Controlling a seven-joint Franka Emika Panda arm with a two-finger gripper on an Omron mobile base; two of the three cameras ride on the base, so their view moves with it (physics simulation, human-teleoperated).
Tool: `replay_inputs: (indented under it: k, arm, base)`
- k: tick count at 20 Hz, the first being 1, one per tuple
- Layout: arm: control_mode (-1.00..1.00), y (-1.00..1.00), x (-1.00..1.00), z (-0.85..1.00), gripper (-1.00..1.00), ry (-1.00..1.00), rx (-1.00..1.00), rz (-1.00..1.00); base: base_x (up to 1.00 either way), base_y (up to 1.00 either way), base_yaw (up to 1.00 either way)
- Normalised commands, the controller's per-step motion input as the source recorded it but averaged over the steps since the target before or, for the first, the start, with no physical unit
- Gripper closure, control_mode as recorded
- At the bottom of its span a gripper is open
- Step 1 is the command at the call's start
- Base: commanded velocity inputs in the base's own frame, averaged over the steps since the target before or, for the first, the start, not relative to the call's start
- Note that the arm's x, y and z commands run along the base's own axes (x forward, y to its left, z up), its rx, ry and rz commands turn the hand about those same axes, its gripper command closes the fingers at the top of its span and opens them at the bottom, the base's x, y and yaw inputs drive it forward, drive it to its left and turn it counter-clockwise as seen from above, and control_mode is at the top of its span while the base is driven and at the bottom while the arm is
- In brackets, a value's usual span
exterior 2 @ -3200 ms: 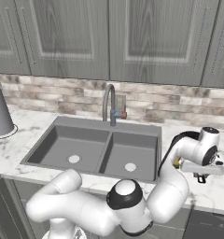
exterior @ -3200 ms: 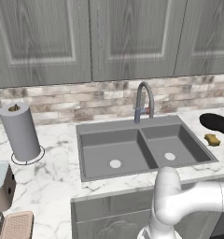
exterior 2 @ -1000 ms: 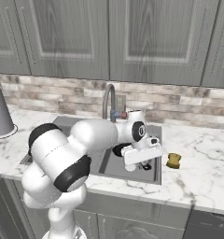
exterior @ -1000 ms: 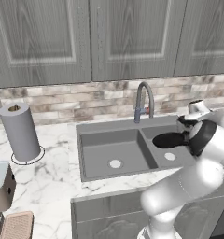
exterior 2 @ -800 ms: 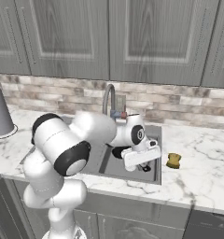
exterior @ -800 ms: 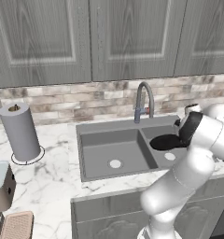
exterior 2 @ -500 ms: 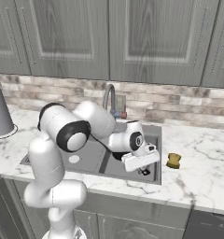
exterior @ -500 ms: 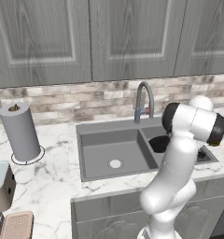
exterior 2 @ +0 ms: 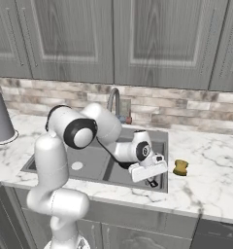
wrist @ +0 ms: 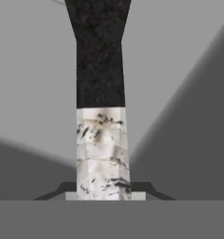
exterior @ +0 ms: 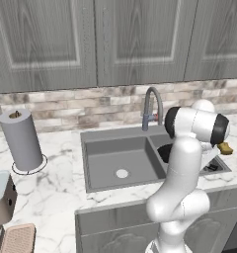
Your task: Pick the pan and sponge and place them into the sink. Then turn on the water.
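Arm folded low over the sink's (exterior: pixel 115 148) right basin; gripper (exterior 2: pixel 152 182) down inside, pinching the pan (exterior: pixel 164 152) by its handle (wrist: pixel 102 140); sponge (exterior 2: pixel 180 167) on counter nearby.

the pan (exterior: pixel 164 152) is no longer sitting on the counter (exterior: pixel 51 183) at the far right beside the sponge (exterior: pixel 225 147); it is now lying down inside the right basin of the sink (exterior: pixel 115 160). the arm is folding in over that basin, the gripper (exterior 2: pixel 152 183) lowering into it with the jaws closed on the pan's handle (wrist: pixel 102 140).
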Motion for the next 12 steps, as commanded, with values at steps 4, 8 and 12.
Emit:
replay_inputs:
  k: [4,8,12]
  arm:
    - [-1.0,0.0,0.37,-0.3,1.0,0.02,0.0,0.08]
    - [-1.0,0.0,0.16,-0.36,1.0,0.0,0.0,0.08]
    - [-1.0,0.0,0.02,-0.07,-1.0,0.0,0.03,0.08]
  base:
    - [0.0,0.0,0.0]
    - [0.0,0.0,0.0]
    - [0.0,0.0,0.0]
